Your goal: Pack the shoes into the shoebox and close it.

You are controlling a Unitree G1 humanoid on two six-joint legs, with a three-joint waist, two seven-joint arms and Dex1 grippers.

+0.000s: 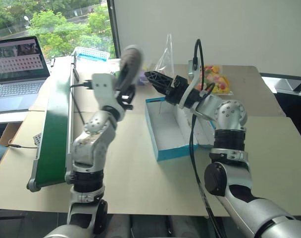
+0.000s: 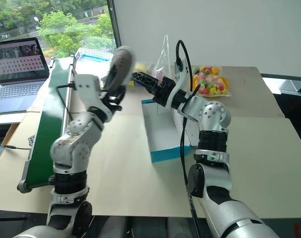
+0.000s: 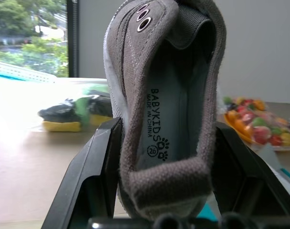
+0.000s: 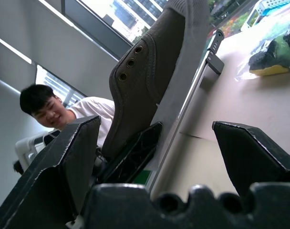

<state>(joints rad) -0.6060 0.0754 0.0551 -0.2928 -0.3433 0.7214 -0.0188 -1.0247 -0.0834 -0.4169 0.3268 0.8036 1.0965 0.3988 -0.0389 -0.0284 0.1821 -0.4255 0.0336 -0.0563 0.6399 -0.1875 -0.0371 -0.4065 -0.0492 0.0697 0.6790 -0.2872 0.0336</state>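
1. The shoe (image 1: 130,63) is a small grey-tan canvas sneaker, held up in the air with its toe pointing upward, just left of the box.
2. The shoebox (image 1: 166,130) is bright blue, white inside, sitting open on the counter.

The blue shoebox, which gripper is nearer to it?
Right. The right gripper hangs open just above the shoebox back edge; the left gripper, holding a shoe, is beside it.
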